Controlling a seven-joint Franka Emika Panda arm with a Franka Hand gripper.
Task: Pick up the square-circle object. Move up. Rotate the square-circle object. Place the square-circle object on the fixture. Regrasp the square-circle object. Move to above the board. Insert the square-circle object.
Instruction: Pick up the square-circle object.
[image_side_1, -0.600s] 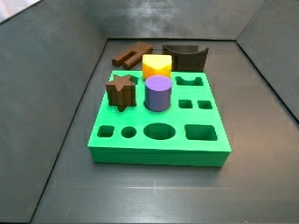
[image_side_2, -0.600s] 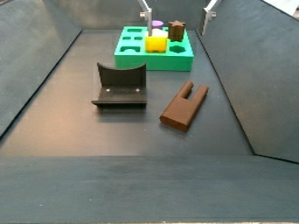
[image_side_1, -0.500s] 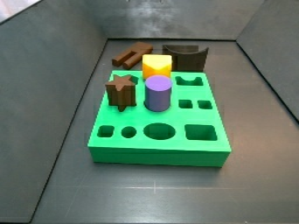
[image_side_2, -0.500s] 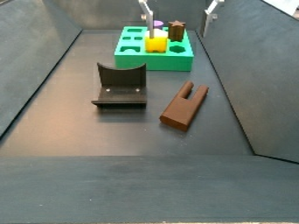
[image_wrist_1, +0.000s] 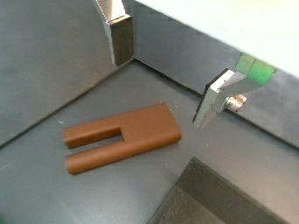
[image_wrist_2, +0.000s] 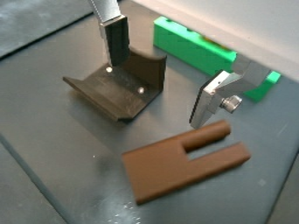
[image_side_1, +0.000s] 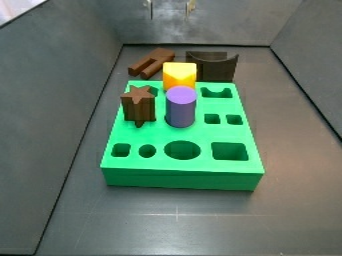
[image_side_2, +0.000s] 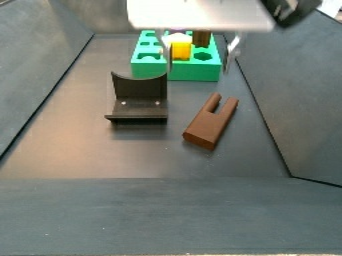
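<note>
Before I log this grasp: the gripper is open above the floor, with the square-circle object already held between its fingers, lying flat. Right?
Not quite. The gripper is open above the floor, but nothing is between its fingers; the square-circle object lies flat on the floor, untouched, as both wrist views show.

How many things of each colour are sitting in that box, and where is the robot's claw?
Green: 1, the board
Brown: 3, the square-circle object, the fixture, the star-shaped peg
Yellow: 1, the block
Purple: 1, the cylinder
Total: 6
The gripper hangs open above the floor, holding nothing.
</note>
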